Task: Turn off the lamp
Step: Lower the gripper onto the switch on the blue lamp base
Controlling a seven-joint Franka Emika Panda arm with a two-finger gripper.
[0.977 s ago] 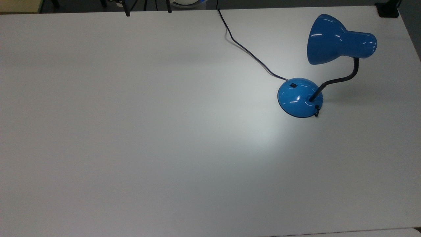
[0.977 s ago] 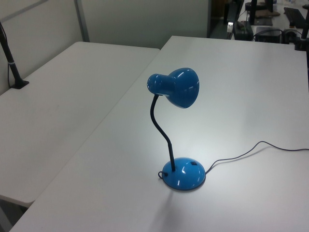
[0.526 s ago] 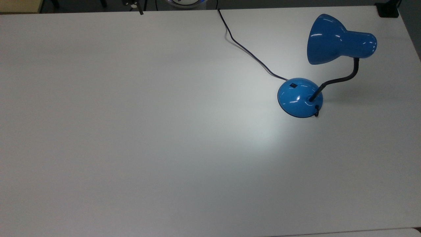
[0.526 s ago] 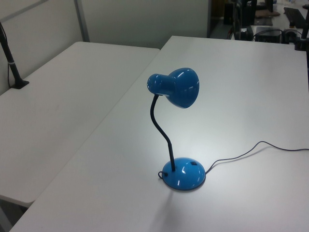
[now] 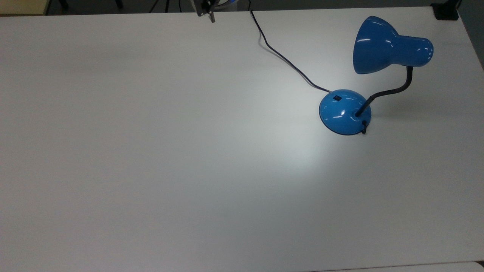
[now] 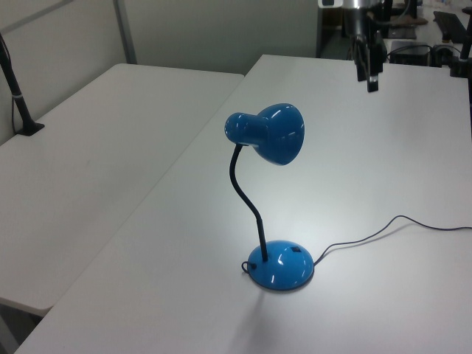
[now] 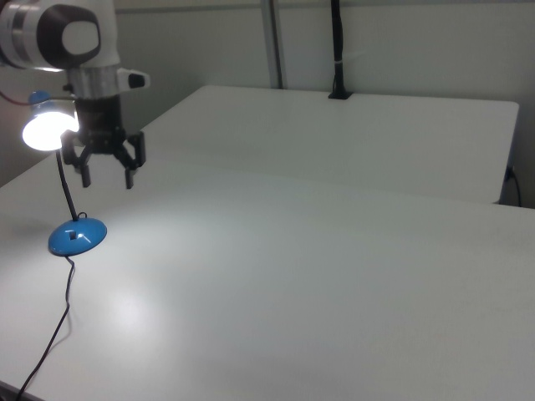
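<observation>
Pincer (image 7: 106, 171) hangs spread apart above the table's (image 5: 151, 151) far edge; blue desk lamp (image 5: 378, 71) glows.

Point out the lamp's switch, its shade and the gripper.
switch (image 5: 337, 98), top view, black rocker on the base dome.
shade (image 6: 280, 142), left view, outer cone wall.
gripper (image 7: 107, 176), right view, between the open jaws' tips.

white rounded arm (image 7: 63, 38) with dark joint cap, black claw (image 7: 106, 177), two splayed black fingers (image 7: 131, 174)
</observation>
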